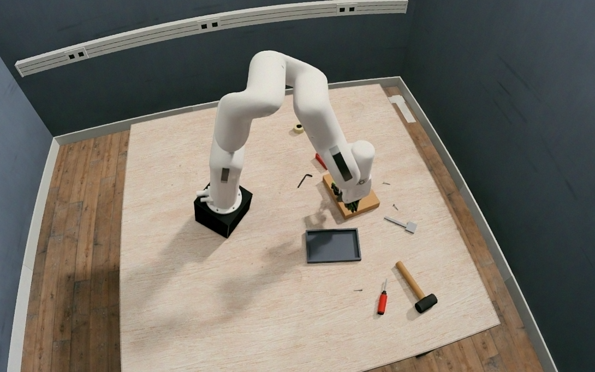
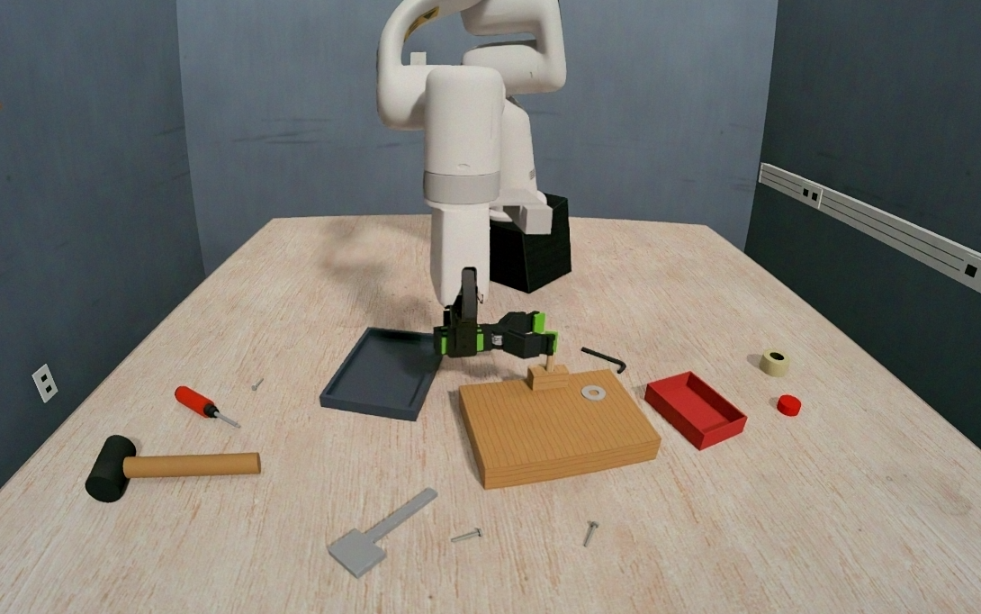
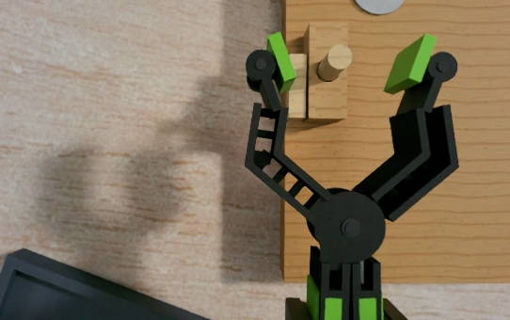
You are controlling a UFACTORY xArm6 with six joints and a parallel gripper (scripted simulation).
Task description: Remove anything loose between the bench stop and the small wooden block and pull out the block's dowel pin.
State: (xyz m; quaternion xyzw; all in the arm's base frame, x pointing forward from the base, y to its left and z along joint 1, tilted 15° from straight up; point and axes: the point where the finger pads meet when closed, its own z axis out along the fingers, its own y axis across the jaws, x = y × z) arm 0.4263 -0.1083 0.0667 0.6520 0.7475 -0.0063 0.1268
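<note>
My gripper (image 1: 351, 203) (image 2: 463, 334) (image 3: 343, 308) is shut on the handles of the black spring clamp (image 2: 506, 338) (image 3: 345, 188), whose green-padded jaws stand spread wide. The clamp hangs a little above the far edge of the bench board. In the wrist view the jaws straddle the pale bench stop (image 3: 296, 99) and the small wooden block (image 2: 547, 379) (image 3: 329, 99) beside it. The dowel pin (image 2: 549, 359) (image 3: 335, 61) stands upright in the block. A metal washer (image 2: 594, 392) (image 3: 378, 4) lies loose on the board, apart from the block.
A dark grey tray (image 1: 332, 245) (image 2: 383, 376) (image 3: 56, 292) lies beside the board and a red tray (image 2: 694, 409) on its other side. An Allen key (image 1: 304, 179) (image 2: 604, 357), a hammer (image 2: 173, 465), a screwdriver (image 2: 199, 402), a grey scraper (image 2: 380, 534), loose screws, tape (image 2: 775, 362) and a red cap (image 2: 788, 404) lie about.
</note>
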